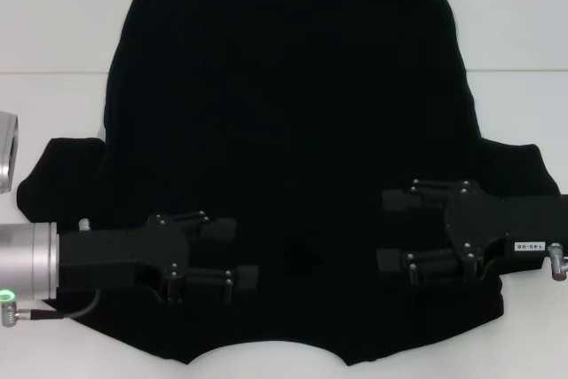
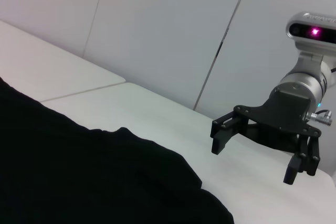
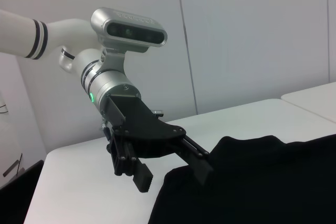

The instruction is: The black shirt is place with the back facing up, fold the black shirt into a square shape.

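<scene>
Black jointed fingers on both arms stand spread apart and grip nothing. In the head view the left gripper (image 1: pixel 238 250) hovers over the near left part of the shirt, just inward of the left sleeve, fingers pointing toward the middle. The right wrist view shows the same left gripper (image 3: pixel 170 169) from across the table, its two fingers parted above the cloth's edge with no fabric between them. The right gripper (image 1: pixel 397 228) mirrors it over the near right part of the shirt, beside the right sleeve, also pointing inward. In the left wrist view the right gripper (image 2: pixel 254 148) hangs clear above the white surface, fingers wide, apart from the cloth.

The black shirt (image 1: pixel 293 113) lies flat and spread across the white table (image 1: pixel 53 15). Its collar curve sits at the near edge, both short sleeves stick out to the sides, and the hem runs along the far side. It covers most of the table's middle, with bare white showing at the far corners and along both side edges. A seam in the tabletop runs crosswise behind the sleeves.

Judging from this, the folding has not begun: no sleeve is turned in, no side is doubled over, and the outline is that of a full open T-shirt. Everything is left to do, likely taking hold near the sleeves or shoulders, folding the sides inward, then bringing one end over the other to make the square.
</scene>
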Controlling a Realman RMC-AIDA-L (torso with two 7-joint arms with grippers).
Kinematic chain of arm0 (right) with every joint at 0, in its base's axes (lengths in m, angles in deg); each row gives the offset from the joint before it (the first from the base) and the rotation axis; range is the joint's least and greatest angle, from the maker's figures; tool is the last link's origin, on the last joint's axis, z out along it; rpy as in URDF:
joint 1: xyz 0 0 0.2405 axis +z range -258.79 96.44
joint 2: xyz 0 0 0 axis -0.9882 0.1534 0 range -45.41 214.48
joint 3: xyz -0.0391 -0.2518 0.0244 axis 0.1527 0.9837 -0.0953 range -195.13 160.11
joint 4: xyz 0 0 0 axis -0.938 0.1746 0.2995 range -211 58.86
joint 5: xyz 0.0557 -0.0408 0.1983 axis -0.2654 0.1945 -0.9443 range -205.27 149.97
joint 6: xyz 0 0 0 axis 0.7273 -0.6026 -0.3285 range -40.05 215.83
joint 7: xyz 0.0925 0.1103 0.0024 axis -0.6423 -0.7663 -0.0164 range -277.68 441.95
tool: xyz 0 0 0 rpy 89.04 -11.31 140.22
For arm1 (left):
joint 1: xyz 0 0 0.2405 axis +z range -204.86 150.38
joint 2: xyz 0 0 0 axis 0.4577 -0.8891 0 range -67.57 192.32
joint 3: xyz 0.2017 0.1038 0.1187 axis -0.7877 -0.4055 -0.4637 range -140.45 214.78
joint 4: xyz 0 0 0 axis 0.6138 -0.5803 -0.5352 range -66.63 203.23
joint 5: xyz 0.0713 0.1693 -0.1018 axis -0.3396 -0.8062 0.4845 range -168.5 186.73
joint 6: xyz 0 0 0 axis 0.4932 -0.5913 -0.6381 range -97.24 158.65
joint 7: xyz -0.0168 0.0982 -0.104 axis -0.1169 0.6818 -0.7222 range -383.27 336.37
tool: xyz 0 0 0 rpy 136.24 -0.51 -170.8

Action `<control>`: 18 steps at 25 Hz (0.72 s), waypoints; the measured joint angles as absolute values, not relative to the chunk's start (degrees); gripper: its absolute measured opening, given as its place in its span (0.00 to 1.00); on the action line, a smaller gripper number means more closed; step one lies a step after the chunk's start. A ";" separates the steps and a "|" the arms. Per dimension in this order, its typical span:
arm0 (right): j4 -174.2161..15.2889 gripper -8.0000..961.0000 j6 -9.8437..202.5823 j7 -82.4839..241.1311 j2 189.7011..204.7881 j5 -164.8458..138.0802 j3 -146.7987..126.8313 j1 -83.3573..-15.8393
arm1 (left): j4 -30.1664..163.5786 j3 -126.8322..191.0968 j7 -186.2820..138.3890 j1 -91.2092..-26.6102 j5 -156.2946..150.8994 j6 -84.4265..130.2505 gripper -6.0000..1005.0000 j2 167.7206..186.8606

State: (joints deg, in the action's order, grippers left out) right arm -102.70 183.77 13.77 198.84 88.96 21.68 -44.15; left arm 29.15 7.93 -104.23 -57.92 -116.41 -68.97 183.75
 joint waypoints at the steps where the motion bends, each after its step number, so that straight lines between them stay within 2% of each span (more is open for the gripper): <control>1: -102.70 0.93 183.77 13.62 198.85 88.96 21.68 -44.19 | 29.16 7.89 -104.23 -57.92 -116.47 -68.92 0.89 183.75; 18: -102.69 0.93 182.55 13.24 199.18 88.73 21.04 -43.97 | 28.88 10.57 -106.44 -58.35 -116.65 -67.72 0.89 183.51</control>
